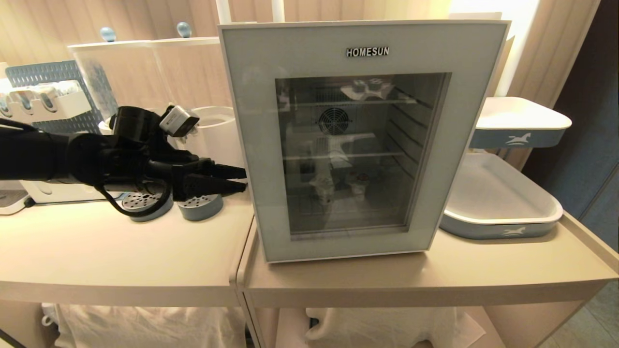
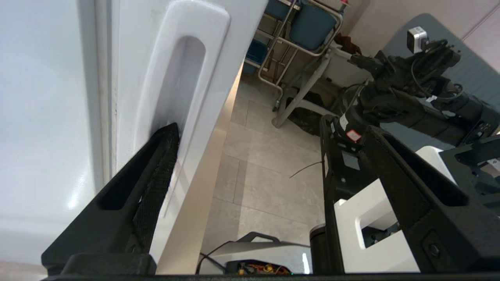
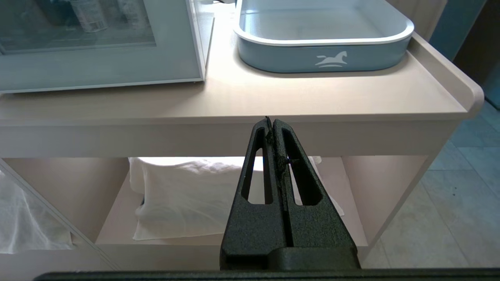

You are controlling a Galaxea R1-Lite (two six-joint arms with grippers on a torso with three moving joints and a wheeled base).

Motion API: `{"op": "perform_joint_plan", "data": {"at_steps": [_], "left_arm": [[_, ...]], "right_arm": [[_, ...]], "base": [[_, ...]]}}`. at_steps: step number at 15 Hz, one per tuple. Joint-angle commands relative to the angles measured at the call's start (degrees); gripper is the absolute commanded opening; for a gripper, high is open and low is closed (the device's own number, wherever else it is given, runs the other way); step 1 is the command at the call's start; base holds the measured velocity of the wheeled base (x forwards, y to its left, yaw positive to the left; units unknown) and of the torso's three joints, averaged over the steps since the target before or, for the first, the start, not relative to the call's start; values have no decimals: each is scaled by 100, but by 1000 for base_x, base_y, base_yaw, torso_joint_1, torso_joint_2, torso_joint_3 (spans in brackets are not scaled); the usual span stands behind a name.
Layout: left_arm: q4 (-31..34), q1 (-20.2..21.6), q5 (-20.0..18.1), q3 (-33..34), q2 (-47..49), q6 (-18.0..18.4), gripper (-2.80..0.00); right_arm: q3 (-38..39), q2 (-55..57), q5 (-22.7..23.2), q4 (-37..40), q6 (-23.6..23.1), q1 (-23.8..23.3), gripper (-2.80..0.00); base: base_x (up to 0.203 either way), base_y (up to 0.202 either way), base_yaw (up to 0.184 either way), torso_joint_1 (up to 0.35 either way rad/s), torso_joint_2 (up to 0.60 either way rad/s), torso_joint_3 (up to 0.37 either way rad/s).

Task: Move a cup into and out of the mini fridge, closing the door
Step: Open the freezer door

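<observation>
The white mini fridge [image 1: 360, 140] stands on the table with its door [image 1: 251, 121] shut. Behind the dark glass, small pale containers [image 1: 359, 184] show dimly on the lower shelf; I cannot tell which is the cup. My left gripper [image 1: 242, 179] is open at the fridge's left side. In the left wrist view one fingertip [image 2: 168, 140] rests in the moulded handle recess [image 2: 183, 78] on the door's side edge, while the other finger hangs out in free air. My right gripper [image 3: 272, 121] is shut on nothing, parked low in front of the table's edge.
Two clear cylindrical dispensers [image 1: 130, 72] with white lower bodies stand behind my left arm, with round perforated bases [image 1: 200, 208] under it. Two white-and-blue trays [image 1: 503, 208] sit right of the fridge. A seam [image 1: 240, 270] splits the two tables. White cloth lies on the shelf below.
</observation>
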Motion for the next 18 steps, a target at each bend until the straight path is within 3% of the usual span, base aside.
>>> {"op": "perform_joint_plan", "data": {"at_steps": [1,5,11,13,15,18], "left_arm": [[59,-29,-94,393,-333,9,0],[48,-265,-174,1332,-1453,29,0],[63,-1418,-213,2916,-3738,8,0],[91,-1588,-160,3262,-4252,-22,0],[92,-1510,-22,3547,-4524,-160,0],[111,-508,631,3824,-5170,-669,0]], "right_arm": [[0,6,1,3,-4,2,-280],[0,6,1,3,1,2,-280],[0,6,1,3,-4,2,-280],[0,6,3,3,5,2,-280],[0,6,1,3,-4,2,-280],[0,6,1,3,2,2,-280]], "base": [[0,0,0,0,0,0],[0,0,0,0,0,0],[0,0,0,0,0,0],[0,0,0,0,0,0],[0,0,0,0,0,0],[0,0,0,0,0,0]]}}
